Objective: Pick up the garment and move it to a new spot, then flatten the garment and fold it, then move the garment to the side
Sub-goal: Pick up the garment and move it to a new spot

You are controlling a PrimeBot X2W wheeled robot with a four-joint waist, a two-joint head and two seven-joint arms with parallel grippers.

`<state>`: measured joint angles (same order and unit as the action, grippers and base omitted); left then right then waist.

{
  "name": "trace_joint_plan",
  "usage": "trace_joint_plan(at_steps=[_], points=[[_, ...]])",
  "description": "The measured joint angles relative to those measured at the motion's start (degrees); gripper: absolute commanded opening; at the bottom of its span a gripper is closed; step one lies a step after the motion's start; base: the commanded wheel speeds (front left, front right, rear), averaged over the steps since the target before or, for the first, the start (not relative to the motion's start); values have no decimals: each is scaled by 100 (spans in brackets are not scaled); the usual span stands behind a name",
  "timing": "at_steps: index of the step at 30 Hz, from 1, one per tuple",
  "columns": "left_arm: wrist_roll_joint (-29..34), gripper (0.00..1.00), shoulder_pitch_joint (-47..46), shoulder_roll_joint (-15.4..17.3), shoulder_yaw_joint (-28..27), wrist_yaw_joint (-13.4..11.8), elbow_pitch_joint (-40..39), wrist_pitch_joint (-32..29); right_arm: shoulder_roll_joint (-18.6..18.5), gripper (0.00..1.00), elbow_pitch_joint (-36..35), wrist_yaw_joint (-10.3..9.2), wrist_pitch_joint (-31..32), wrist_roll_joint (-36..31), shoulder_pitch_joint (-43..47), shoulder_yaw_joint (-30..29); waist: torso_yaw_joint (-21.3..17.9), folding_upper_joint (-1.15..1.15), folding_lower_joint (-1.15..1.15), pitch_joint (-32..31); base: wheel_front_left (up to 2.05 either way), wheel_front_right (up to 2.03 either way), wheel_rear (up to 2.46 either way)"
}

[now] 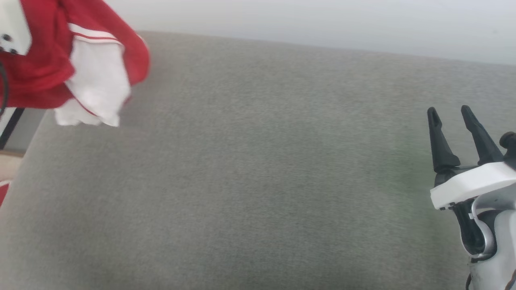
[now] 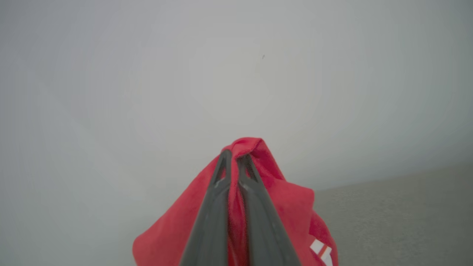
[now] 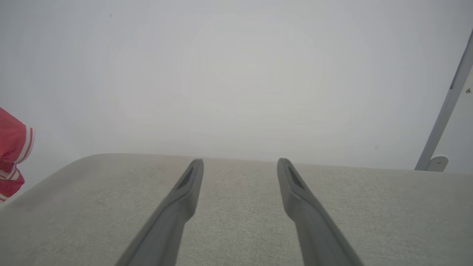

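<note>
Head view: the garment (image 1: pixel 44 76) hangs bunched at upper left, above the grey fabric surface (image 1: pixel 242 181). Left hand (image 2: pixel 235 157) is pinched tight on a red fold; right hand (image 1: pixel 448 110) gapes, holding nothing. Soft, light, floppy cloth: likely best taken by a shoulder or hem.

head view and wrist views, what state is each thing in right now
garment: bunched up, hanging from the left end effector, white sleeve dangling, not flattened or folded
left end effector: shut on a fold of the garment's red cloth
right end effector: open, holding nothing, over the grey fabric surface
grey fabric surface: flat and smooth
</note>
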<state>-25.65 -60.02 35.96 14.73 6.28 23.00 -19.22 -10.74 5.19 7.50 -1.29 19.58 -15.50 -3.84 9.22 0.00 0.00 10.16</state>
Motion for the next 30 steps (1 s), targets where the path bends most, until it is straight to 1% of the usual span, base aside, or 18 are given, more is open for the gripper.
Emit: trace_joint_plan(at_steps=[4,7,13,14,17,24,27,30], points=[[-74,0,181,41,80,-126,-896,-559,41,100,37,0,-75,-5,21,-124,-218,0,0,-88,0,0,0],[-156,0,289,30,143,-269,-1537,-959,86,100,52,0,-123,-24,42,-219,-423,0,0,-134,0,0,0],[-167,0,393,-66,361,-466,-2555,-1546,170,100,96,0,-200,-45,84,-383,-908,0,0,-163,0,0,0],[-167,0,393,-66,361,-466,-2555,-1546,170,100,96,0,-200,-45,84,-383,-908,0,0,-163,0,0,0],[-167,0,405,-202,514,-537,-2867,-1730,211,100,135,0,-250,-47,92,-454,-1159,0,0,-129,0,0,0],[-268,0,440,-661,903,-703,-3103,-2040,361,100,282,0,-411,-16,97,-539,-1660,0,0,77,0,0,0],[-271,0,665,-911,1178,-777,-3117,-2171,415,100,382,0,-489,5,96,-485,-1813,0,0,196,0,0,0],[-319,0,986,-1003,1378,-845,-3045,-2273,471,100,494,0,-564,63,94,-400,-1929,0,0,308,0,0,0]])
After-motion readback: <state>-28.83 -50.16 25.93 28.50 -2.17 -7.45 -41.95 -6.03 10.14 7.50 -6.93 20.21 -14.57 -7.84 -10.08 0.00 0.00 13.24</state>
